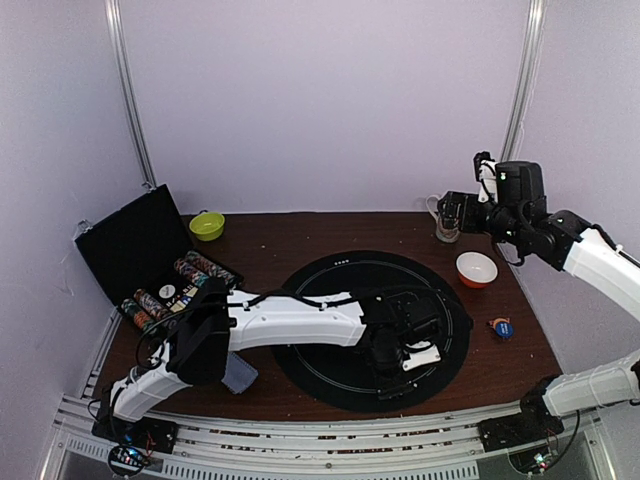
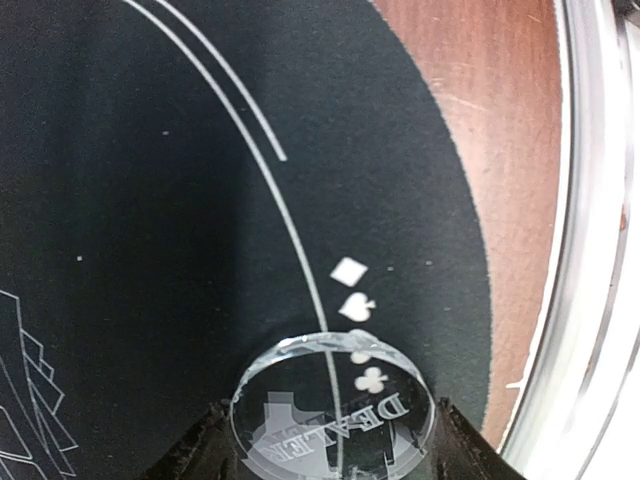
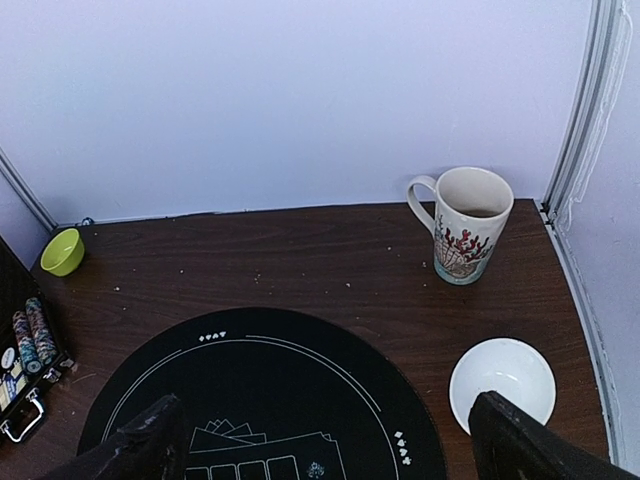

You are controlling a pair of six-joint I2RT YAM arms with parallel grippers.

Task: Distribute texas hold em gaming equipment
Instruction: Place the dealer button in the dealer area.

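Black mat [image 2: 150,200], dealer disc [image 2: 335,412] in left claw [image 2: 335,452]; mug [image 3: 465,225], bowl [image 3: 502,385] beyond

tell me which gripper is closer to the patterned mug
Right. The right gripper hangs open above the far right corner, close by the mug; the left gripper is down at the near edge of the black mat, holding the clear dealer button, well away from it.

A robotics lab test cell: a white left arm [image 1: 290,320] and right arm [image 1: 600,262] bolted to slotted aluminium rails [image 1: 330,432] along a brown wooden desk [image 1: 300,235], enclosed by plain lilac walls [image 1: 320,100] and metal corner posts [image 1: 130,95], with a bare circuit board [image 1: 128,457] at one base.
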